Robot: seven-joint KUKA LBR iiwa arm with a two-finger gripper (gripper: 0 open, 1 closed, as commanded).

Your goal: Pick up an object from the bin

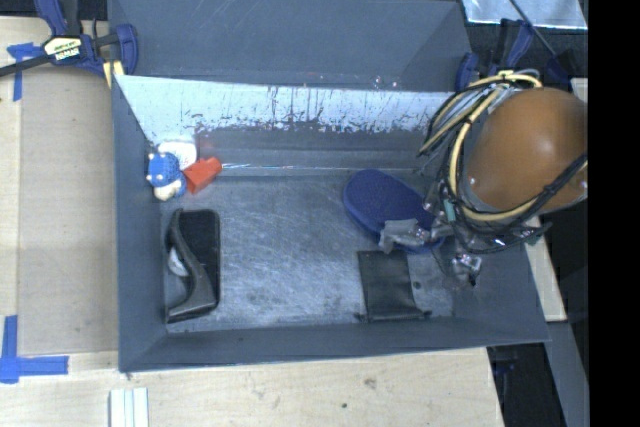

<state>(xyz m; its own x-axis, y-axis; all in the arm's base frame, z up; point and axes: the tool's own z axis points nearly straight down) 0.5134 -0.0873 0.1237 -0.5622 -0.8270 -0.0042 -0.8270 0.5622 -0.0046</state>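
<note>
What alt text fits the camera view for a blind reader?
The robot's hand hangs at the right of the grey metal bin, near a flat black square pad and a rounded blue object. A black angular object, a blue-white toy and an orange block lie left.

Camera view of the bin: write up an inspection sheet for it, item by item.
Surface: grey metal bin, floor scuffed, back wall scratched.
Job's things: blue rounded object and dark flat square, both at the right, nearest the gripper.
Clutter: black stapler-like object at the left; blue-and-white toy beside an orange piece, back left.
Grippers: gripper low over the right side, between the blue object and the dark square.
Cables: yellow and black cables looped round the orange wrist cover.
Surroundings: light wooden table, blue clamps at the back.
</note>
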